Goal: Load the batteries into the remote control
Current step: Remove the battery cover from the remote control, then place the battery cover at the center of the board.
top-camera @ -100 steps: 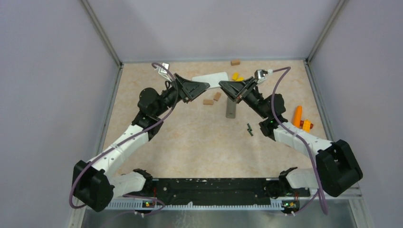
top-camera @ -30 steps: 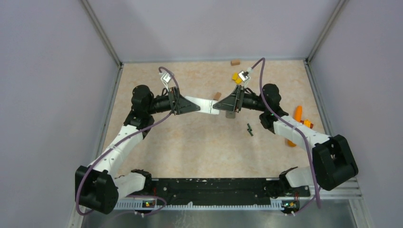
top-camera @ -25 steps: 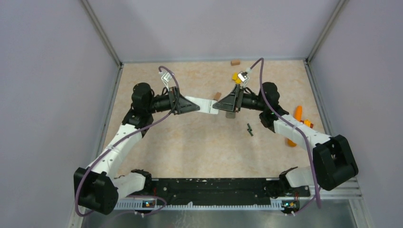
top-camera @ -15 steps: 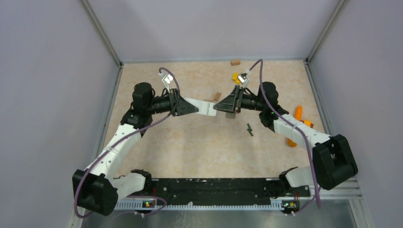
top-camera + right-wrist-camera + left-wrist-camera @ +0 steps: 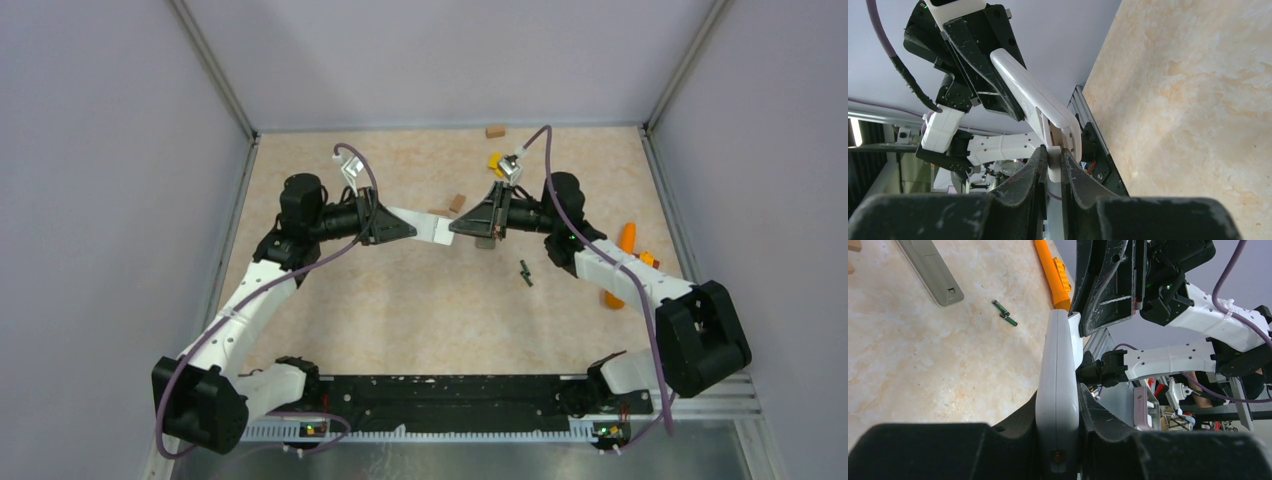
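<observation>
Your left jaws clamp the slim white plastic remote point(image 5: 425, 229) aloft; your right jaws pinch its tip, likely to open it.

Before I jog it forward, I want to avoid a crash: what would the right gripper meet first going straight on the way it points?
The white remote: its end sits between the jaws of the right gripper. Directly behind it comes the left gripper, holding the other end.

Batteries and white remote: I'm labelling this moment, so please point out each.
batteries point(image 5: 1005, 314): left wrist view, where the two dark cylinders meet.
white remote point(image 5: 1058, 385): left wrist view, middle of its narrow side edge.
</observation>
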Controlling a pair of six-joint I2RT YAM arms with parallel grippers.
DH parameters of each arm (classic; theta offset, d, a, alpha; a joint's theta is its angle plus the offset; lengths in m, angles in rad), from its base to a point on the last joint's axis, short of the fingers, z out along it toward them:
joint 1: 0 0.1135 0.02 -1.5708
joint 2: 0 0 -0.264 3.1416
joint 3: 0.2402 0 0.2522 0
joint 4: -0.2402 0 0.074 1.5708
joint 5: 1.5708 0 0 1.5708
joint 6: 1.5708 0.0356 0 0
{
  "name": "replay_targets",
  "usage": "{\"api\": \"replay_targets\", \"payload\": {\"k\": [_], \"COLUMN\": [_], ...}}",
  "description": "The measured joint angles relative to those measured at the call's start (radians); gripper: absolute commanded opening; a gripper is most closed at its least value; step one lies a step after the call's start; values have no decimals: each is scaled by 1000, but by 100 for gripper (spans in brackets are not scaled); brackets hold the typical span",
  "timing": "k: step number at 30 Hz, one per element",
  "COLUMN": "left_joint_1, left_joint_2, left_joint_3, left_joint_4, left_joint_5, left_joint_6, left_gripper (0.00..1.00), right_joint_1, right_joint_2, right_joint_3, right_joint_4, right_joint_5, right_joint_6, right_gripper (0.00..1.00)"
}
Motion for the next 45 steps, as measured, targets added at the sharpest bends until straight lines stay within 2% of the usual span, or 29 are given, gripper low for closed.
{"api": "replay_targets", "payload": {"k": [2,12,18,21,29,34,41,42,45], "left_joint_1": [0,0,0,0,0,0,0,0,0], "left_joint_2": [0,6,8,10,10,10,10,10,10], "left_joint_3": [0,0,1,2,2,2,1,0,-3], "left_joint_4": [-4,-10,-73,-133,-218,-216,-173,-161,-140], "left_joint_5": [-5,-24,-103,-183,-362,-351,-235,-211,-160], "left_joint_6": [3,23,79,118,172,189,198,198,198], "left_gripper": [0,0,0,0,0,0,0,0,0], "right_joint_1": [0,23,33,33,33,33,33,33,33], "right_joint_2": [1,40,37,6,-68,-33,62,63,64], "right_joint_3": [0,-29,-68,-75,-138,-253,-315,-314,-312], "right_joint_4": [3,175,232,141,-254,-376,-383,-381,-386], "right_joint_5": [0,5,34,66,257,369,444,446,459], "right_joint_6": [6,87,98,38,-250,-322,-355,-360,-367], "right_gripper": [0,0,0,0,0,0,0,5,32]}}
